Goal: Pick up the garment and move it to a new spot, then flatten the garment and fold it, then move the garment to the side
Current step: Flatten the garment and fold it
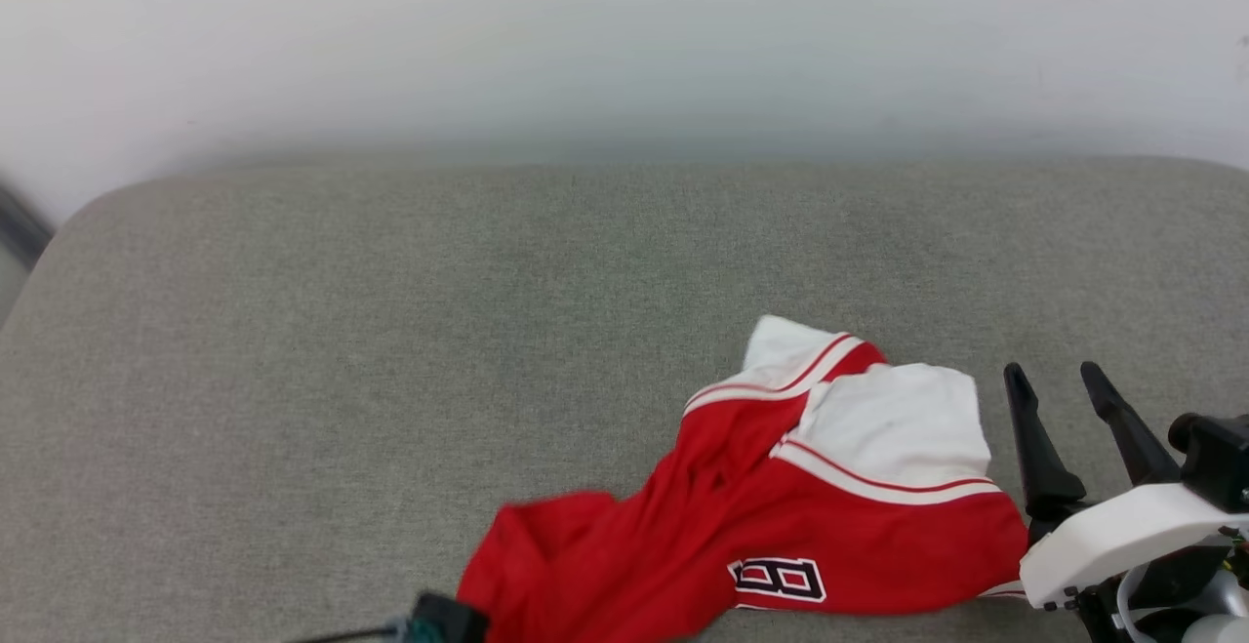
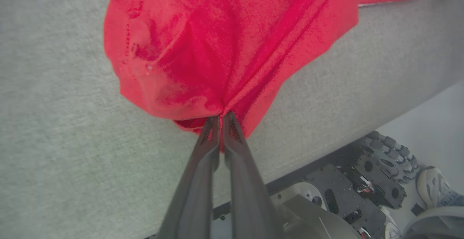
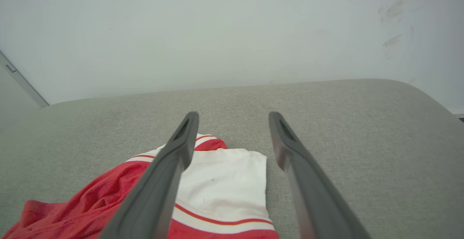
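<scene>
The garment (image 1: 781, 516), a red jersey with white sleeves and striped trim, lies crumpled on the grey surface (image 1: 390, 331) at the lower middle of the head view; part of a black white-outlined number shows near its front edge. In the left wrist view my left gripper (image 2: 220, 117) is shut on a bunched fold of the red garment (image 2: 224, 43), the cloth drawn into creases toward the fingertips. My right gripper (image 1: 1059, 380) stands open just right of the white sleeve, nothing between its fingers. The right wrist view shows the right gripper (image 3: 233, 117) above the white sleeve (image 3: 221, 184).
A pale wall (image 1: 624, 38) rises behind the grey padded surface. The surface's near edge (image 2: 326, 148) runs close to the garment, with the robot's base (image 2: 362, 188) and a shoe (image 2: 435, 188) below it. Bare grey surface extends to the left and back.
</scene>
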